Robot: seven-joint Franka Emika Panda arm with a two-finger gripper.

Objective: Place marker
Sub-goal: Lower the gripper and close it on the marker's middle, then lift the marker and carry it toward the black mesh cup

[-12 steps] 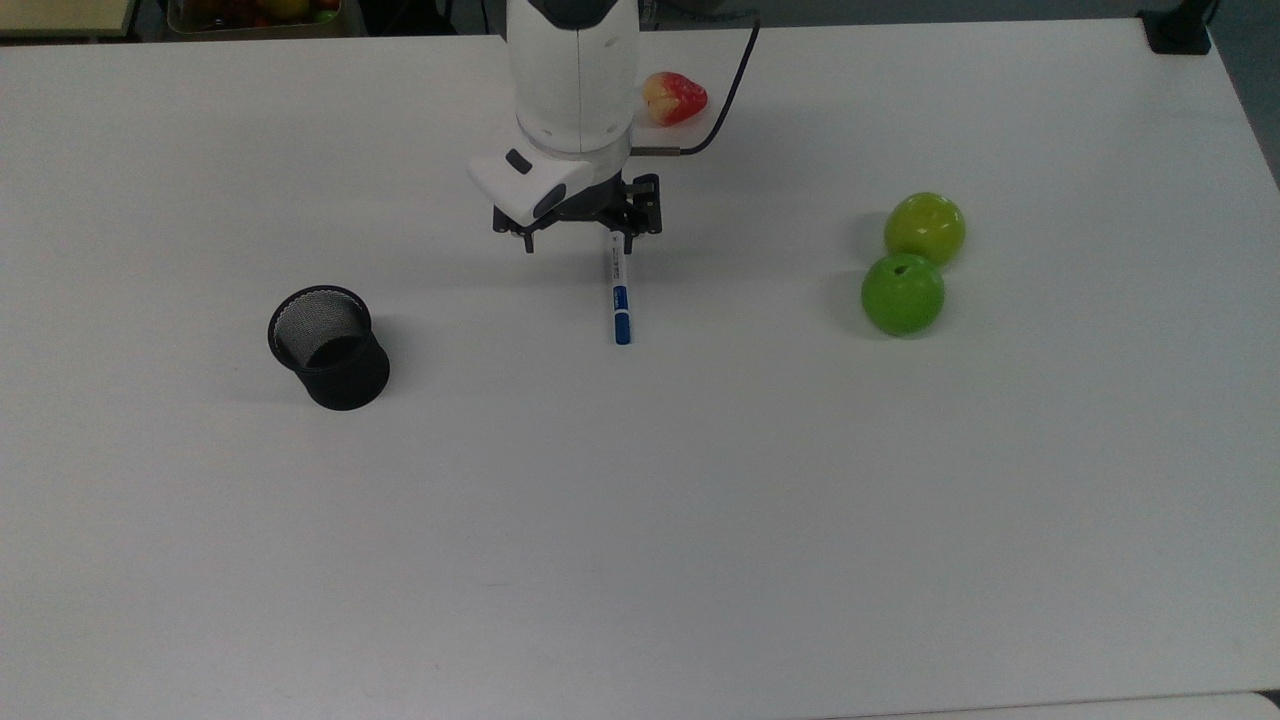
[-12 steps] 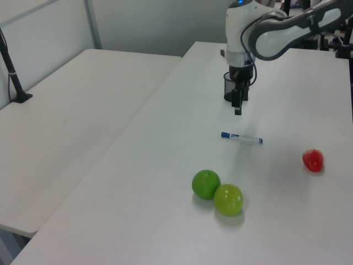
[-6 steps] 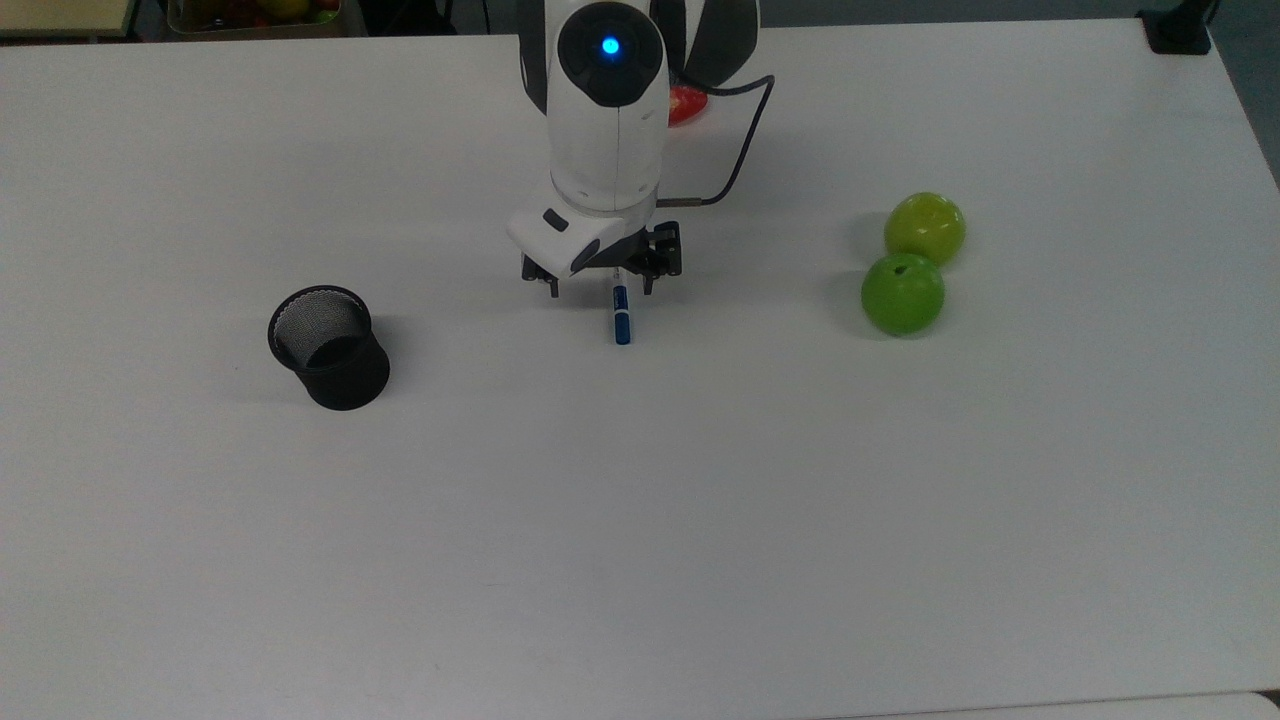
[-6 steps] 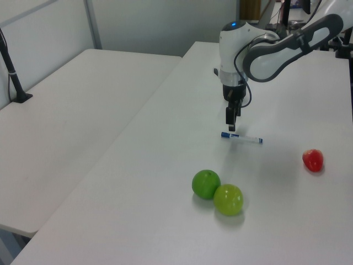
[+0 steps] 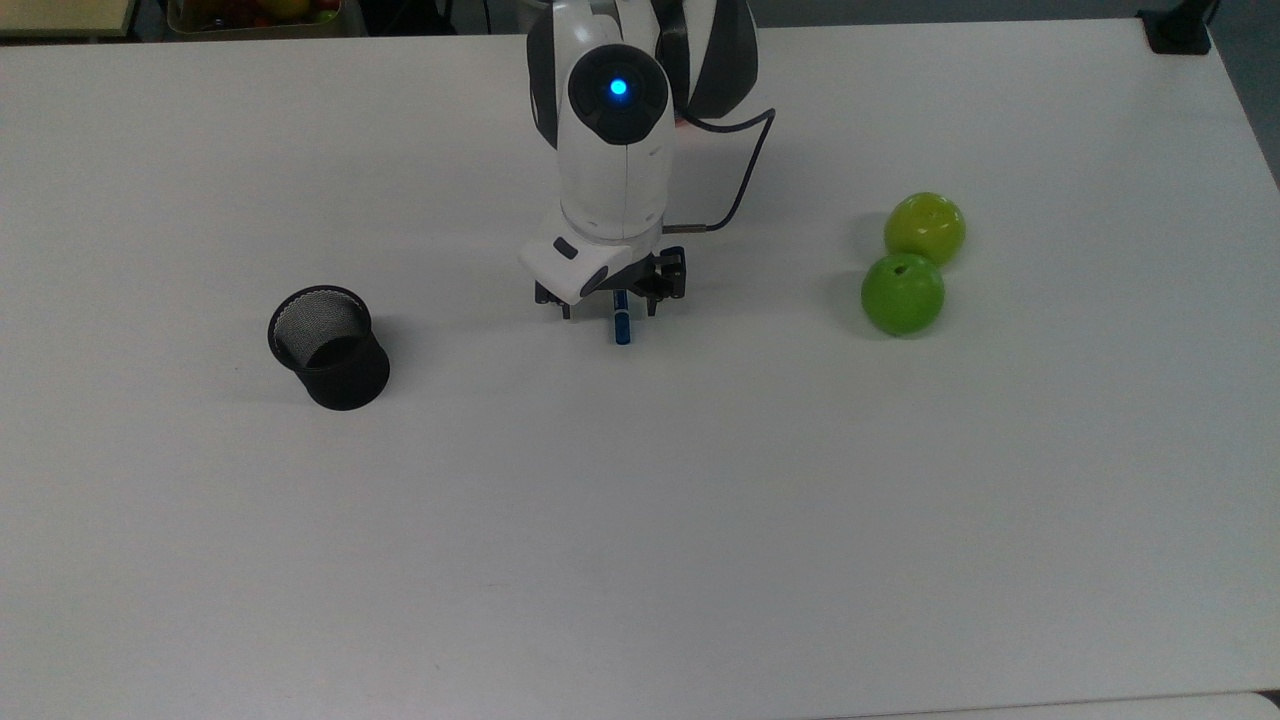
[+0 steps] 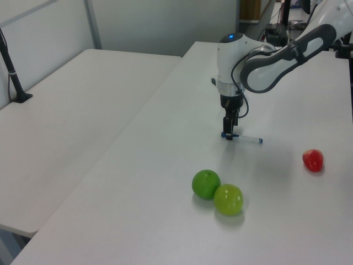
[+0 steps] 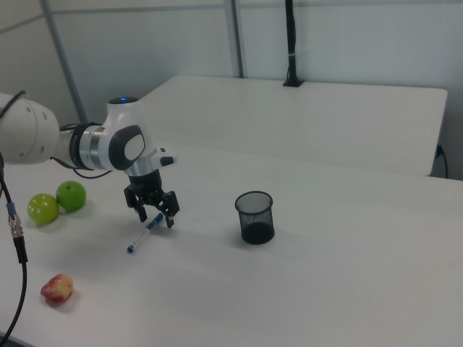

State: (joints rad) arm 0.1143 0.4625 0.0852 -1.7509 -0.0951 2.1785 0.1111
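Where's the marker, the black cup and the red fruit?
marker [image 5: 622, 328], top view, on its blue end poking out below the pincer.
black cup [image 7: 255, 215], right view, on its mesh wall.
red fruit [image 6: 313, 160], left view, on its middle.

In the top view, marker [image 5: 622, 325] lies mid-table [image 5: 640, 560], gripper [image 5: 612, 304] straddling it; mesh cup [image 5: 330, 347] at nine o'clock, two apples [image 5: 912, 264] (touching each other) at three o'clock.

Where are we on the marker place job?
Done: gripper is down over the marker, jaws open and straddling it. In hand: nothing; the marker lies flat on the table. Left: close, lift, carry, presumably to the black mesh cup, which stands empty.
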